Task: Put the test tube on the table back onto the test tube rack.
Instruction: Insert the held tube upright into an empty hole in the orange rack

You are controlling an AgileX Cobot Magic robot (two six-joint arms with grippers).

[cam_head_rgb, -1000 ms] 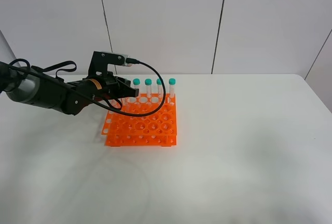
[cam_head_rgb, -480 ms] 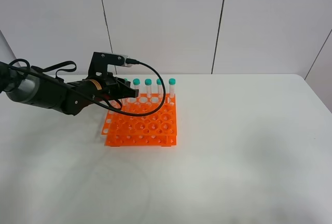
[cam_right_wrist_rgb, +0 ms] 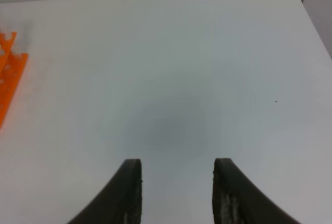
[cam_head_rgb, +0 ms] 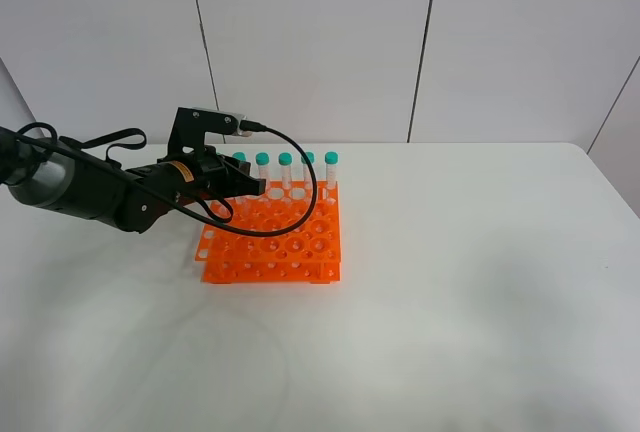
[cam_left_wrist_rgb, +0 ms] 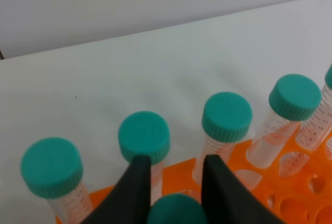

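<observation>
black left pincer (cam_head_rgb: 250, 184) drawn back, fifth teal tube (cam_head_rgb: 239, 160) uncovered

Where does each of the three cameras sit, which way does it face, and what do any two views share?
Exterior high: mounted above, facing the table, test tube rack and left arm.
Left wrist: on the left arm, facing capped tubes in the rack past the left gripper, shut on a test tube.
Right wrist: on the right arm, facing bare table past the open right gripper.
Shared: all three show the orange rack.
</observation>
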